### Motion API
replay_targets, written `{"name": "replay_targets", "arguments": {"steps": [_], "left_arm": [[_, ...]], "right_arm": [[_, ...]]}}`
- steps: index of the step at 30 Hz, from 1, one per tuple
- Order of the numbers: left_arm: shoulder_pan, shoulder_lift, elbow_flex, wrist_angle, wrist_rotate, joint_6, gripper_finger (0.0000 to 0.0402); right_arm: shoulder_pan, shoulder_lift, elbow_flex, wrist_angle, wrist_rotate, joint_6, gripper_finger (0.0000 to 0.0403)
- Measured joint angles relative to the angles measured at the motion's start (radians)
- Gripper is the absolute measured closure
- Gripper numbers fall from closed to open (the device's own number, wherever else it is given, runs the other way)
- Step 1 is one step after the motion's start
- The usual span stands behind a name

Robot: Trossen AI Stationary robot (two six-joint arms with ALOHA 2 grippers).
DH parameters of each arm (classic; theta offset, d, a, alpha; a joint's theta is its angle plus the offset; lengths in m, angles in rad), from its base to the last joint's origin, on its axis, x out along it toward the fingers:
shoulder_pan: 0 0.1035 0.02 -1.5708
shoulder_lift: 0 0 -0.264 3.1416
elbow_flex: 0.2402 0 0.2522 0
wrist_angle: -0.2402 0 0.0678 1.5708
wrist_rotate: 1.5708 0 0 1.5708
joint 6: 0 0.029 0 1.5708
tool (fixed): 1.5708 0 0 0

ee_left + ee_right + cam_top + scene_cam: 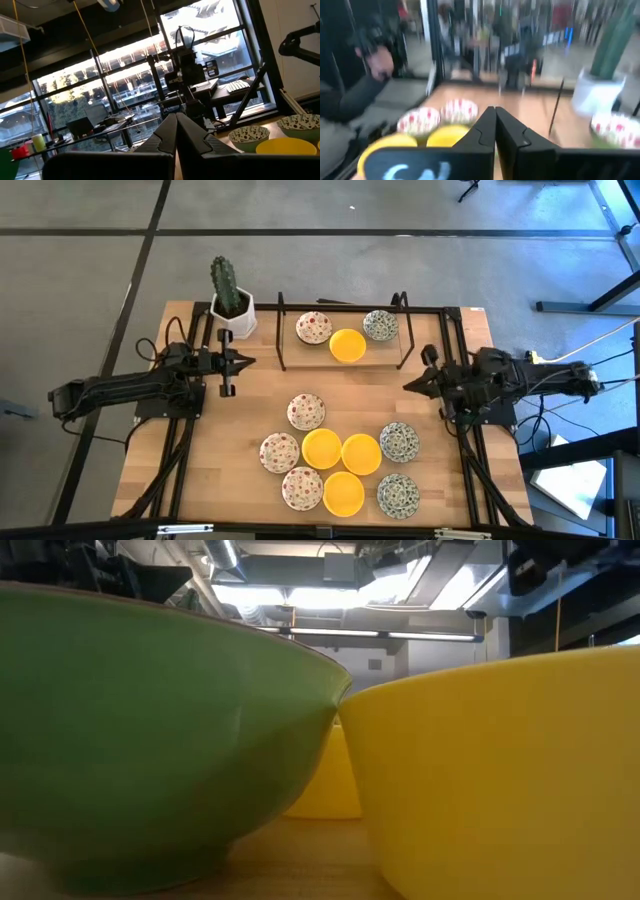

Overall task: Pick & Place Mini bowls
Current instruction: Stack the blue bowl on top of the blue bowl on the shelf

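Observation:
Several mini bowls sit in a cluster on the near half of the wooden table: yellow ones [322, 448], red-speckled white ones [306, 411] and grey-green patterned ones [399, 442]. Three more, red-speckled [313, 327], yellow [347, 345] and grey-green [380, 325], lie inside a black wire rack [281, 330] at the far side. My left gripper [248, 362] [176, 122] hangs shut at the table's left, clear of everything. My right gripper [406, 387] [495, 115] hangs shut at the right, above the table and between the rack and the cluster, holding nothing.
A cactus in a white pot [232, 305] stands at the far left corner beside the rack. Two bowl walls, one green [150, 730] and one yellow [500, 770], fill the low view. Bare wood lies between the rack and the cluster.

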Motion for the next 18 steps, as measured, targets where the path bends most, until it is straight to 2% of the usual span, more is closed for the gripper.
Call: {"name": "replay_targets", "arguments": {"steps": [5, 9, 12, 15, 18], "left_arm": [[0.000, 0.000, 0.000, 0.000, 0.000, -0.009, 0.0394], [0.000, 0.000, 0.001, 0.000, 0.000, -0.025, 0.0396], [0.000, 0.000, 0.001, 0.000, 0.000, -0.026, 0.0400], [0.000, 0.000, 0.001, 0.000, 0.000, -0.026, 0.0400], [0.000, 0.000, 0.001, 0.000, 0.000, -0.026, 0.0396]], "right_arm": [[0.083, 0.262, 0.231, -0.341, 0.083, 0.039, 0.0397], [0.165, 0.455, 0.365, -0.546, 0.094, 0.046, 0.0398], [0.196, 0.552, 0.445, -0.686, 0.102, 0.113, 0.0389], [0.205, 0.620, 0.469, -0.799, 0.099, 0.204, 0.0373], [0.222, 0.672, 0.470, -0.863, 0.052, 0.216, 0.0348]]}}
